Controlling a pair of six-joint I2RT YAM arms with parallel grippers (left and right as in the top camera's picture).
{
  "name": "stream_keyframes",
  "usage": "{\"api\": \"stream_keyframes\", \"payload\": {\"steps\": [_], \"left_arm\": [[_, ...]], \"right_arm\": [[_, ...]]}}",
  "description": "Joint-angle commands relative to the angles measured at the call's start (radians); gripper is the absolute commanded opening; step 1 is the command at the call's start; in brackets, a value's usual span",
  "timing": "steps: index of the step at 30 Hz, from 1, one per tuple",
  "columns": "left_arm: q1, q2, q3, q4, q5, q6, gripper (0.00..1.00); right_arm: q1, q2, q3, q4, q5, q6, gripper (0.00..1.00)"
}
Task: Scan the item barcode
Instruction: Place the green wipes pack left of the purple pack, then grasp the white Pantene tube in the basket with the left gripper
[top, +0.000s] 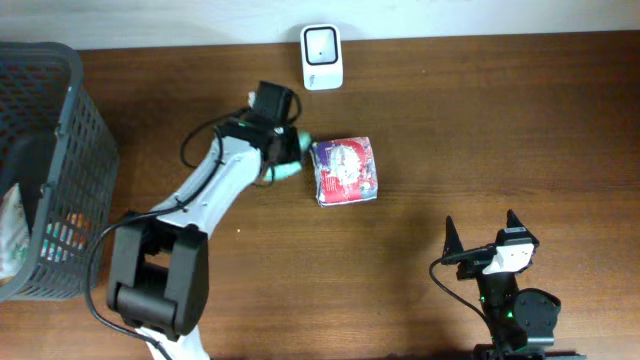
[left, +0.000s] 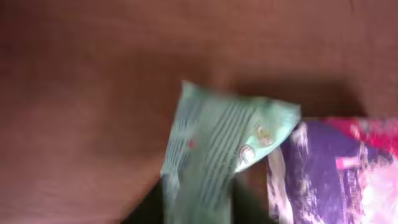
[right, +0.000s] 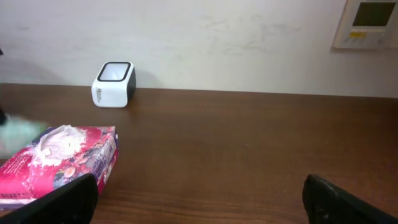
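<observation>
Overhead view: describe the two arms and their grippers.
The left arm has white links, black joints and base, and a black cable; the left gripper has black fingers. The right arm is black with a white wrist block and a green light; the right gripper has two pointed black fingers.

Blurred close-up over the brown bench (left: 81, 93).
A striped, pale-green packet sits just beside a purple and pink packet (left: 336, 177); whether they touch is unclear.
</observation>
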Motion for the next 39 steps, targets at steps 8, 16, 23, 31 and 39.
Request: {"api": "stream_keyframes", "payload": {"steps": [8, 16, 23, 31, 39], "left_arm": [[0.048, -0.232, 0.184, -0.07, -0.019, 0.086, 0.68], [0.687, -0.557, 0.308, -0.1, -0.218, 0.115, 0.93], [1.007, -0.27, 0.303, -0.234, -0.217, 0.499, 0.99], [1.032, -0.039, 0.207, -0.306, -0.352, 0.629, 1.0], [1.101, 0.045, 0.154, -0.262, -0.362, 0.629, 0.86]], "right_arm": [[0.005, -0.005, -0.008, -0.003, 0.009, -0.007, 0.99], [0.005, -0.005, -0.008, -0.003, 0.009, -0.007, 0.99], [0.005, -0.005, -0.008, -0.003, 0.009, -0.007, 0.99], [0.005, -0.005, -0.008, -0.003, 0.009, -0.007, 0.99], [0.005, -0.005, -0.008, -0.003, 0.009, -0.007, 0.99]]}}
